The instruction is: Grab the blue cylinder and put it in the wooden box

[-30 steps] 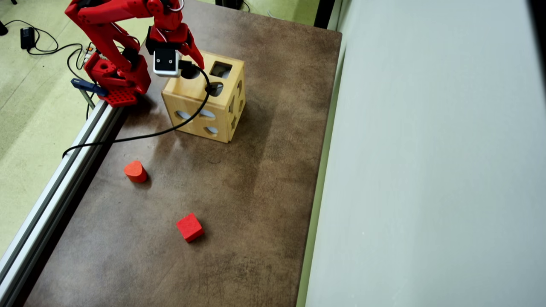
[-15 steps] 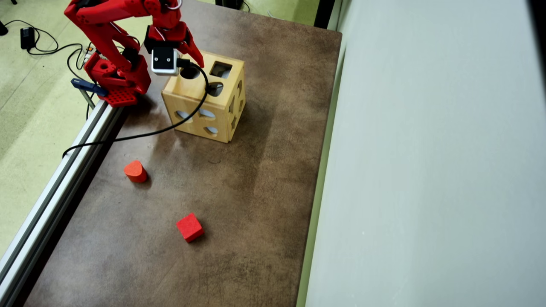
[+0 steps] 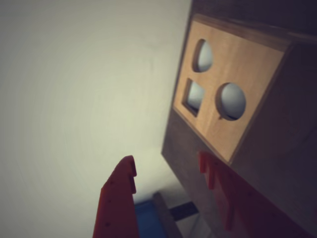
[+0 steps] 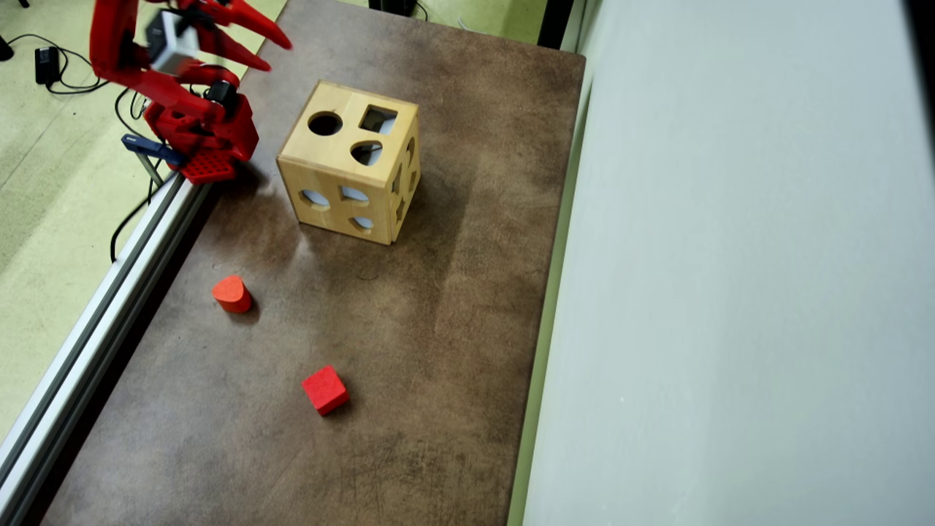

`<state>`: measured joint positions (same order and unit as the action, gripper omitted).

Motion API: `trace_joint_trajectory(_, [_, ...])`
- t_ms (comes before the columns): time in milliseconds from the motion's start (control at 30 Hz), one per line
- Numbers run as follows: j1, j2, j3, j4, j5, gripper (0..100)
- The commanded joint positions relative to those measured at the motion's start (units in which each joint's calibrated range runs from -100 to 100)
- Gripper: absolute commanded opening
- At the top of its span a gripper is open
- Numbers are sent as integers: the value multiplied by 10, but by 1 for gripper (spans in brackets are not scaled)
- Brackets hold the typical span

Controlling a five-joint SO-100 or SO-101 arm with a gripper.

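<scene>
- Now the arm has swung up and back from the box (image 4: 349,164); half a second ago the gripper (image 4: 266,45) hung right over the round hole in the box's top, and now it sits near the top-left corner of the overhead view, well apart from the box.
- Its two red fingers are spread wide and nothing lies between them, in both views.
- No cylinder shows anywhere on the table (image 4: 409,351). With the gripper empty after standing over the round hole, the cylinder most likely dropped into the box, though its inside cannot be seen.
- Through the wrist view the box (image 3: 225,94) appears tilted, its holes showing only pale light.
- Untouched on the table: the rounded red block (image 4: 232,294) and the red cube (image 4: 325,389).
- Judged from this, the task looks done and the arm is retreating.
</scene>
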<state>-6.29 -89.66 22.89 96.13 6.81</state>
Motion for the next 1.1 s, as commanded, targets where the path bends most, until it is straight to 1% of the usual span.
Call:
trace_joint_trajectory(0, [3, -53, 1, -1, 1, 20])
trace_joint_trajectory(233, [7, -53, 1, -1, -1, 20])
trace_joint_trajectory(433, [108, -53, 0, 0, 3, 20])
trace_joint_trajectory(633, [119, -54, -10, 11, 2, 20])
trace_joint_trajectory(700, [119, -54, -12, 12, 2, 17])
trace_joint_trajectory(833, [119, -55, -13, 13, 3, 1])
trace_joint_trajectory(867, [119, -55, -13, 13, 3, 0])
trace_joint_trajectory(967, [119, -55, -14, 14, 3, 3])
trace_joint_trajectory(1067, [119, -55, -14, 14, 3, 2])
